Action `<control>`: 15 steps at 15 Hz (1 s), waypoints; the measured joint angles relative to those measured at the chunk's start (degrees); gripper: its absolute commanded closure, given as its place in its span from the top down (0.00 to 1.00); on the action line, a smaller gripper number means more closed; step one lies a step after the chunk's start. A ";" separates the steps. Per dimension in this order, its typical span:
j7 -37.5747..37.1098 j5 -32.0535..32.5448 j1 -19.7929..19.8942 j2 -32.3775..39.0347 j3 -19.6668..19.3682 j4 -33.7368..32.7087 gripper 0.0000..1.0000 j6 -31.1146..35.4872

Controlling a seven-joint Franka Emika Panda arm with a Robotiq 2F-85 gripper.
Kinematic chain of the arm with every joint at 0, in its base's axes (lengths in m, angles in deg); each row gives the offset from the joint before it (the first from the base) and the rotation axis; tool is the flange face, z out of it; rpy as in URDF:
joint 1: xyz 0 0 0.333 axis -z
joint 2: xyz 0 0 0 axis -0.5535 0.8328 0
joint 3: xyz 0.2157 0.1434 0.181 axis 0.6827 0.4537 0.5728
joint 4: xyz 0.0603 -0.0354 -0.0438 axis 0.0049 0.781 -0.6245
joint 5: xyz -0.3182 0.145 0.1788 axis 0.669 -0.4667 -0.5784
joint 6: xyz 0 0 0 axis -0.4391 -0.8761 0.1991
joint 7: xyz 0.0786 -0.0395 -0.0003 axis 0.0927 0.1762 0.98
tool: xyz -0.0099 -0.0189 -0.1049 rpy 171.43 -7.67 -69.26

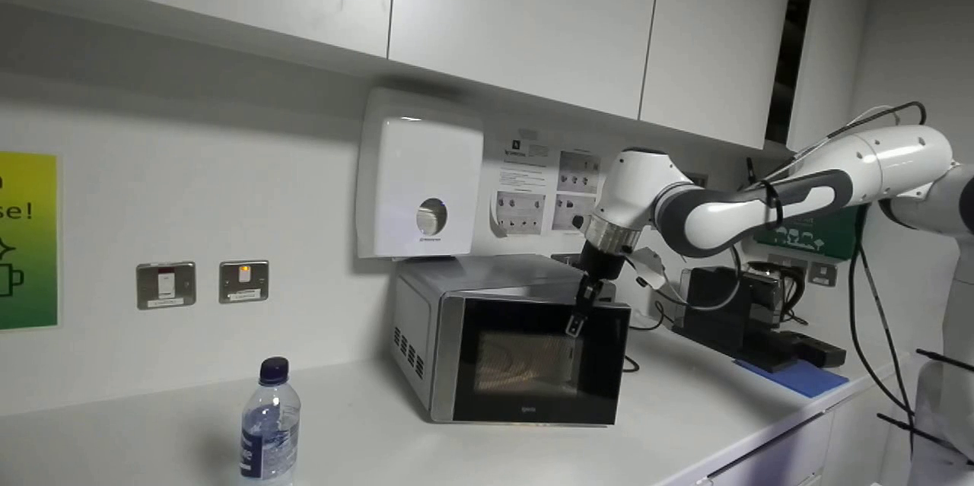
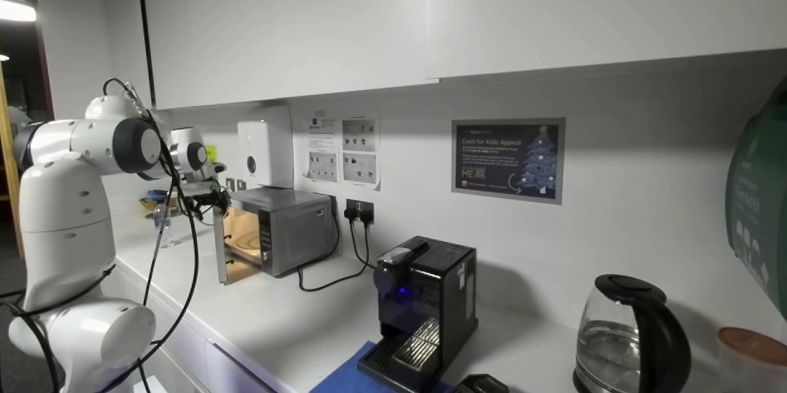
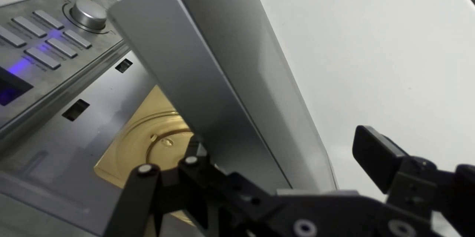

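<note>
At the open door (image 3: 202,81) of the microwave (image 2: 301,227), one gripper (image 3: 284,151), jaws spread wide and released, straddling the door's free edge, contact with it impossible to judge. On the table (image 1: 350,395), one microwave; past its hinge side, one bottle (image 1: 270,425); past its control-panel side, one coffee machine (image 2: 458,294) and, farther off, one kettle (image 2: 609,344). On the wall (image 1: 228,166) above the microwave, one dispenser (image 1: 426,166); past the microwave's hinge side, two switch plates (image 1: 166,286). In the wrist view only, six buttons (image 3: 61,48) and two dark slots (image 3: 76,110) on the microwave's front. In an exterior view only, the door's window (image 1: 525,364). In an exterior view only, two plugs (image 2: 366,216) beside the microwave and, well apart from it, one brown-lidded tub (image 2: 750,341).
</note>
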 measured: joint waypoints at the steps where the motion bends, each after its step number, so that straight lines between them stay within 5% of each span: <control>1: -1.47 0.90 -0.18 0.14 0.17 -0.06 1.00 0.00; 15: -19.23 7.86 -4.64 6.70 1.04 -6.53 1.00 0.05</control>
